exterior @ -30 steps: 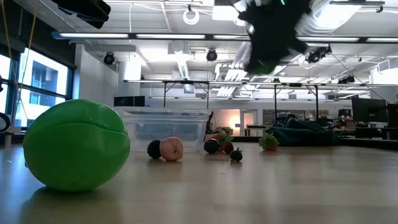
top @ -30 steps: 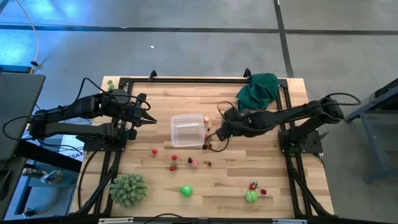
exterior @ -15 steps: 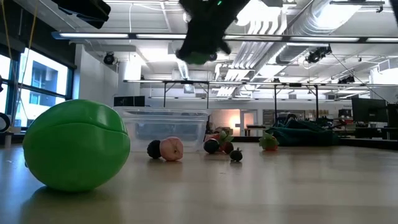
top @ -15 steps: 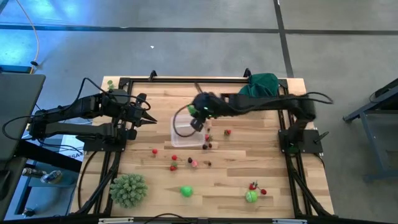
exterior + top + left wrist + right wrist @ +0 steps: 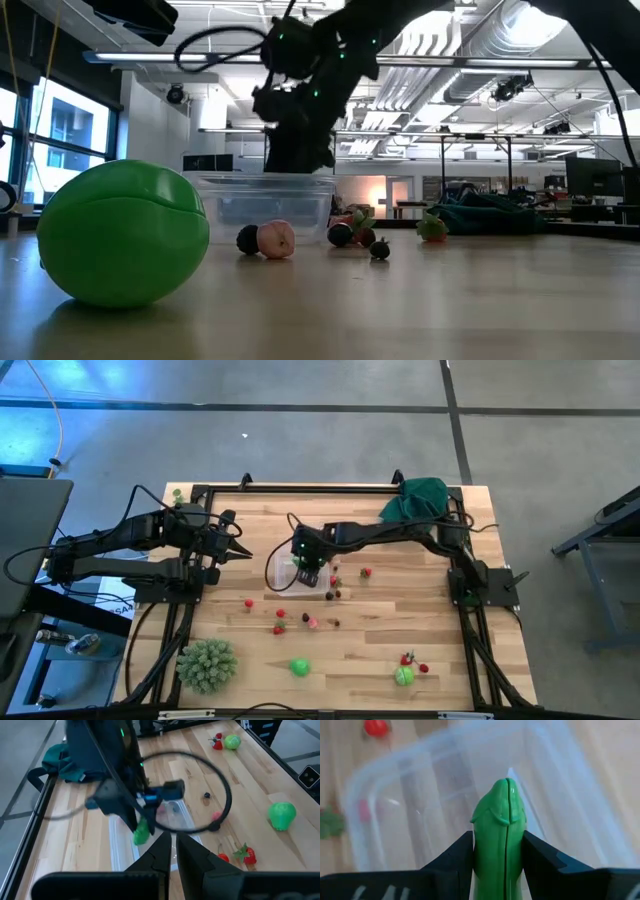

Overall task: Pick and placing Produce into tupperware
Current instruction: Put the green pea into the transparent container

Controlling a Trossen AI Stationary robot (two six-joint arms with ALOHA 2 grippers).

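the right gripper [image 5: 498, 851] is clamped on a long green toy vegetable [image 5: 498, 825], its two dark fingers [image 5: 452, 856] pressing the piece from both sides so that the pointed tip sticks out ahead of them. it hangs directly over the clear tupperware [image 5: 415, 805], aimed down into the open box; in the high view the same gripper [image 5: 306, 563] covers the middle of the container [image 5: 277, 572], and in the low view it [image 5: 300, 150] hangs just above the tub's rim [image 5: 262, 180]. the left wrist view shows the green piece [image 5: 141, 832] hanging under the right gripper [image 5: 135, 820] above the container [image 5: 175, 817].

around the tupperware the rest of the produce lies loose on the wooden table [image 5: 440, 620]. a small red piece [image 5: 366, 572] sits beside the box on the right arm's side, and a dark piece [image 5: 331, 594] lies near its front corner. farther toward the front edge are a red piece [image 5: 248, 601], a red strawberry-like piece [image 5: 280, 615], a pink piece [image 5: 312, 622] and a small dark one [image 5: 335, 622]. nearer the front edge lie a bright green fruit [image 5: 299, 666] and a cluster of a round green piece with red bits [image 5: 405, 672]. a large spiky pale-green ball [image 5: 207, 664] sits at the front corner on the left arm's side, well apart from the box. a dark green cloth [image 5: 415, 503] is bunched at the far corner on the right arm's side.

the left gripper [image 5: 236, 553] waits beside the tupperware on its own side, clear of it, fingers [image 5: 192, 855] pressed together with nothing between them.
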